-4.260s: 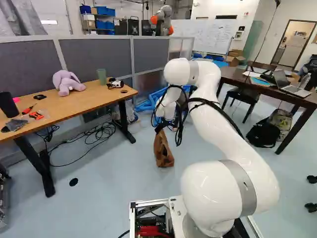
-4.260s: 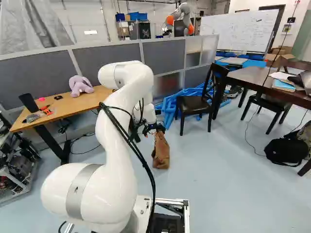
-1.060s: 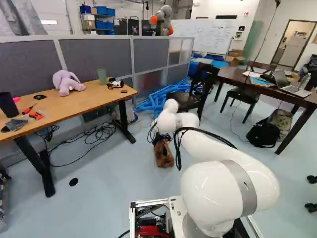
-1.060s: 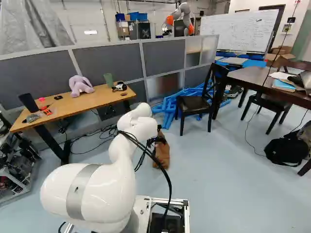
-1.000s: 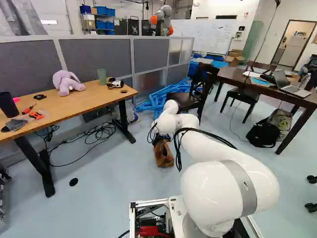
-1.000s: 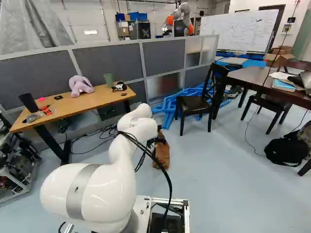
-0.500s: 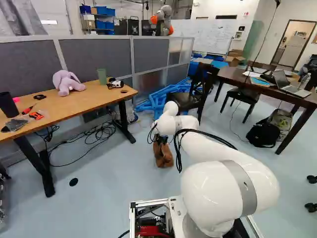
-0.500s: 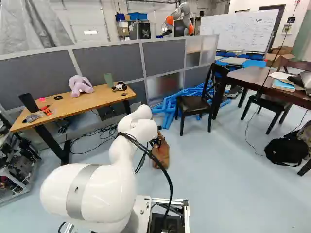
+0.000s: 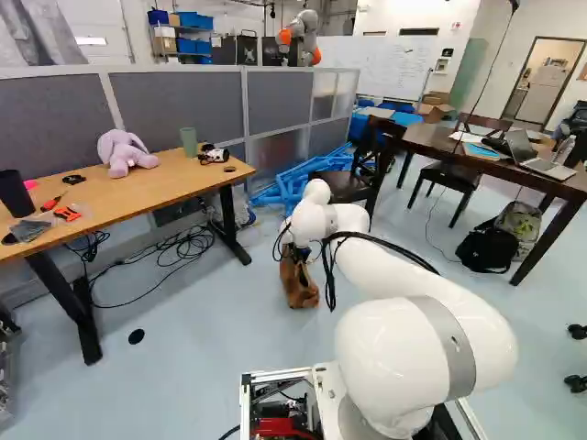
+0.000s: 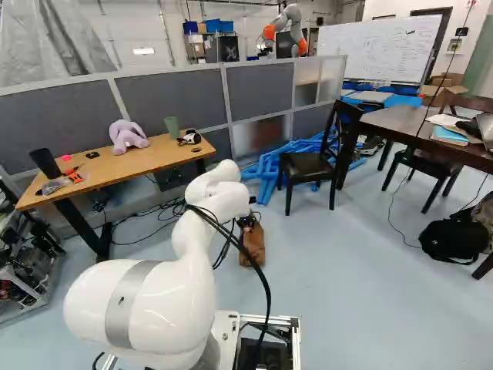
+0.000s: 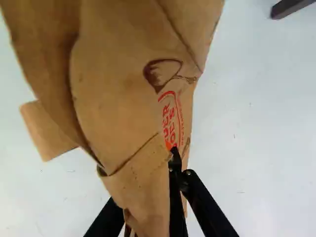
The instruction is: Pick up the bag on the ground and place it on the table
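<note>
In the left base view the gripper is at the top of the brown paper bag, partly hidden by the wrist. The right base view shows the same bag low over the floor, its top bunched; whether its bottom touches the floor I cannot tell. Seen from the wrist, the gripper is shut on the bag, with folded paper between its fingers and one finger partly covered. A light wooden table stands at the left of the left base view.
The wooden table bears a purple plush toy, a green cup and small tools. Beyond the bag are blue frames and a dark chair. A dark table stands at the right. Another robot is far back.
Over the last second the gripper has closed on the bag, drawing its upper part together. The wrist has risen slightly, and the bag has shifted a little to the left in both base views.
</note>
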You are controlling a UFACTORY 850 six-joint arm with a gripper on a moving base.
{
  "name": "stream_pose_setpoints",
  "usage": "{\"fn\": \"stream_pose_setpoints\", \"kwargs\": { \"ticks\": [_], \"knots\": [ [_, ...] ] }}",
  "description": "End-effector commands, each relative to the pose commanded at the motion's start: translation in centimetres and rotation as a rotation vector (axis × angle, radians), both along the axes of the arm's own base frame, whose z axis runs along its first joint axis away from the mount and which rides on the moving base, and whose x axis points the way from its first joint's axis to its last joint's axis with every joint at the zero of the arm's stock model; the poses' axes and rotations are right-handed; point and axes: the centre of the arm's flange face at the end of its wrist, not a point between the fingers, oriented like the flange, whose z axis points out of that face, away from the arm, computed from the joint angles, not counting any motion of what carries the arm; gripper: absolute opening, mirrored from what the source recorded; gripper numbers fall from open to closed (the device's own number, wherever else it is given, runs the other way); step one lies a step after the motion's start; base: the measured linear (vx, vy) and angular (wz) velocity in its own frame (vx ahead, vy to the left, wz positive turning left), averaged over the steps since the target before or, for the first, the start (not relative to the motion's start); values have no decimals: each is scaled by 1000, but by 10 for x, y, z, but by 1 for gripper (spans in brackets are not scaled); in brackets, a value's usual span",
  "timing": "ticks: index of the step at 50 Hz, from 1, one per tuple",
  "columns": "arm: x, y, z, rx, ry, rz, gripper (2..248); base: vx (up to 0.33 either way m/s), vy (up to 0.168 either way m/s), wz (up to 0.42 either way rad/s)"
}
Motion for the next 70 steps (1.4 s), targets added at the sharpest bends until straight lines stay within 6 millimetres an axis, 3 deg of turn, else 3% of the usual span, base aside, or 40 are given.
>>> {"fn": "stream_pose_setpoints", "kwargs": {
  "ticks": [70],
  "knots": [
    [6,0,106,0,5,0,21,0,0,0]
  ]
}}
